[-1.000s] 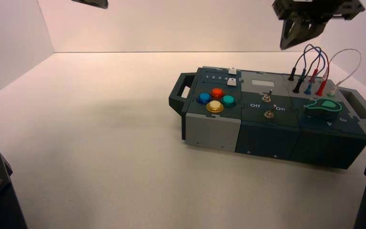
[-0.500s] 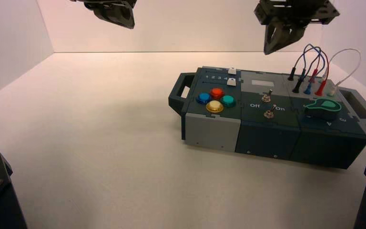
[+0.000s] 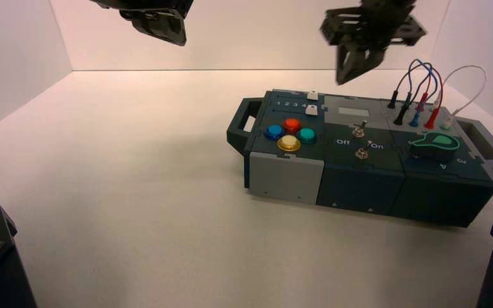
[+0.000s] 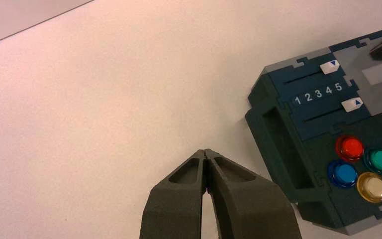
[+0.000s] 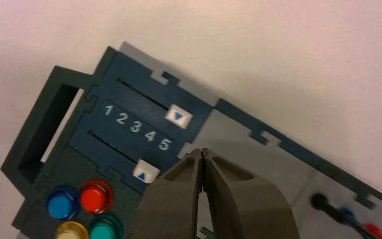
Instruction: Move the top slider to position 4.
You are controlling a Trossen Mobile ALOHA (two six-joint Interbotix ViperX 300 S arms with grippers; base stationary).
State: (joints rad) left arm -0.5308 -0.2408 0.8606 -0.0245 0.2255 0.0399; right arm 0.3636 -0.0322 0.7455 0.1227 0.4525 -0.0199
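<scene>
Above the box in the high view, hanging in the air over its rear edge: right gripper, dark, fingertips pointing down, clear of the panel. Farther left and high, near the back wall: left gripper, well apart from the box. On the box's left end, two white slider knobs; the top slider at the rear, the lower slider just in front, a row of small white digits between them. Near those, four round buttons: blue button, red button, teal button, yellow button. Toward the right end, a green dial and a cluster of wires.

From the left wrist view: left gripper with fingertips pressed together, holding nothing, over bare white tabletop beside the box's handle end. Off to the side, the top slider at the far end of its slot, past the printed row "1 2 3 4 5", beyond position 4.

From the right wrist view: right gripper closed tip to tip, empty, above the grey panel just beside the digit 5. Top slider with a small blue triangle mark, sitting level with about 5, not with position 4. Lower slider also near the 5 end.
</scene>
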